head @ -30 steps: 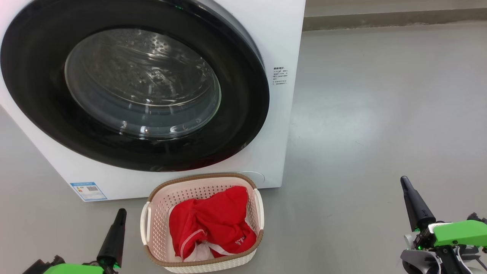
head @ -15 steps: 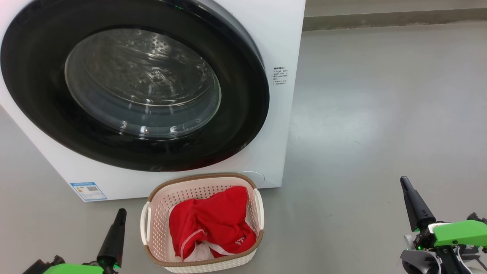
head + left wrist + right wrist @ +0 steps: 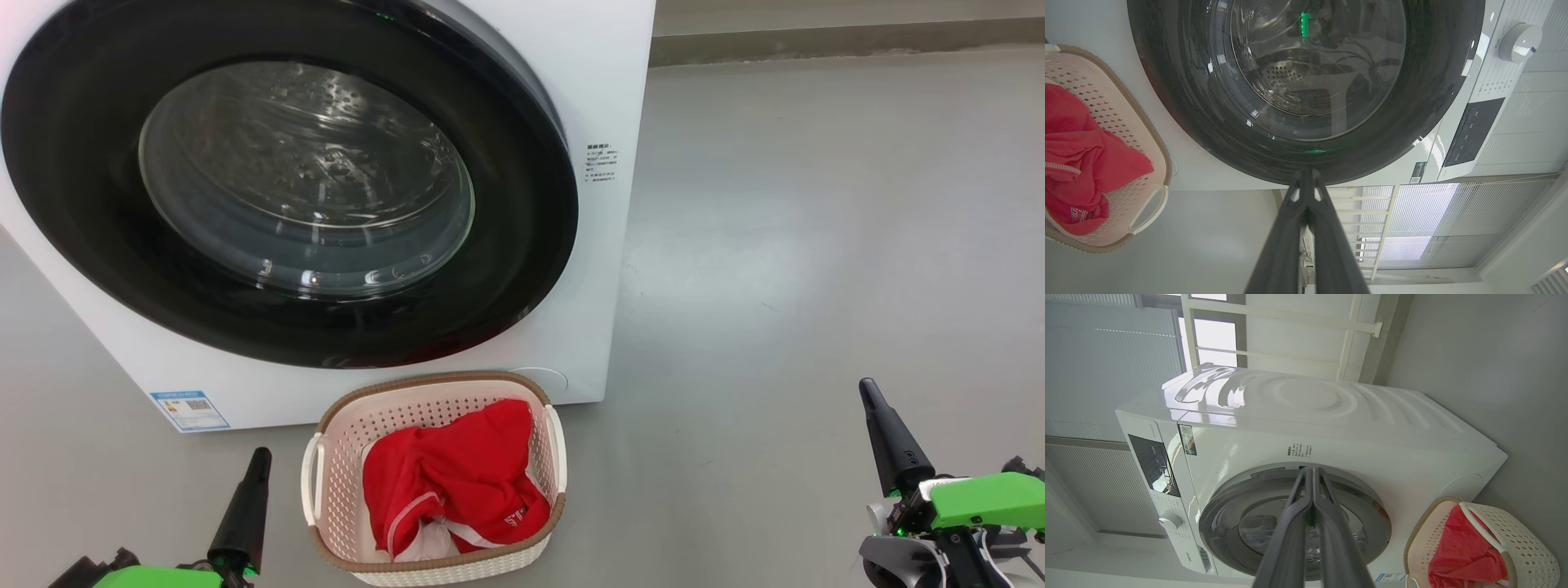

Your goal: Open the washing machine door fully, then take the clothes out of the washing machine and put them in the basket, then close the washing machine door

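Note:
The white washing machine [image 3: 600, 90] fills the upper left of the head view. Its round black-rimmed door [image 3: 522, 269] lies shut flat against the front, the steel drum showing through the glass. On the floor before it stands the cream basket [image 3: 335, 425] with the red clothes [image 3: 457, 474] heaped inside. My left gripper [image 3: 260, 456] is shut and empty, low beside the basket's left handle. Far to the right, my right gripper [image 3: 867, 388] is shut and empty too. In the wrist views the left fingers [image 3: 1306, 179] and right fingers [image 3: 1310, 473] are pressed together, pointing at the door.
Grey floor [image 3: 816, 245] stretches to the right of the machine, up to a wall skirting at the back. A blue label [image 3: 189, 410] marks the machine's lower left corner. A control panel and dial [image 3: 1519, 41] sit on the machine's front.

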{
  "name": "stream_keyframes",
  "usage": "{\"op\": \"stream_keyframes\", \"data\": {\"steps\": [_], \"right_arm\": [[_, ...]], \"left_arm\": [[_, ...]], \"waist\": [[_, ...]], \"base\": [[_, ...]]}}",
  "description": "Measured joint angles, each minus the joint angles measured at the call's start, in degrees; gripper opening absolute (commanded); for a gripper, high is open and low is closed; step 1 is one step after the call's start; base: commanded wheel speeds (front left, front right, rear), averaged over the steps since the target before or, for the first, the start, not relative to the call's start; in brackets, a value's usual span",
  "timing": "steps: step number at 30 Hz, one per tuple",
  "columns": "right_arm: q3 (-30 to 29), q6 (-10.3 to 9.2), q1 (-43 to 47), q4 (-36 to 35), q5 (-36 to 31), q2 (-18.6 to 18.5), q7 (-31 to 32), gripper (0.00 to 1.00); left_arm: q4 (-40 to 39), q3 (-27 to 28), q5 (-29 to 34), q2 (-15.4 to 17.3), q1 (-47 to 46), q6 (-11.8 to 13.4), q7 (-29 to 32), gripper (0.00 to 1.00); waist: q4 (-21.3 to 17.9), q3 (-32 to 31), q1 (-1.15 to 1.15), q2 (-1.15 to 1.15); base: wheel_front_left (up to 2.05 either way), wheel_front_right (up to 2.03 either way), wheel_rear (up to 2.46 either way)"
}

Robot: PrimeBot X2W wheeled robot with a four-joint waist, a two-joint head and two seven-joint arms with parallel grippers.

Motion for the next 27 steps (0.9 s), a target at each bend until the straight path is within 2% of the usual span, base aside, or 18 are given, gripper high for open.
{"op": "stream_keyframes", "data": {"steps": [27], "right_arm": [[-0.1,0.0,0.0,0.0,-0.1,0.1,0.2,0.0]], "left_arm": [[0.0,0.0,0.0,0.0,0.0,0.0,0.0,0.0]], "waist": [[0.0,0.0,0.0,0.0]], "base": [[0.0,0.0,0.0]]}}
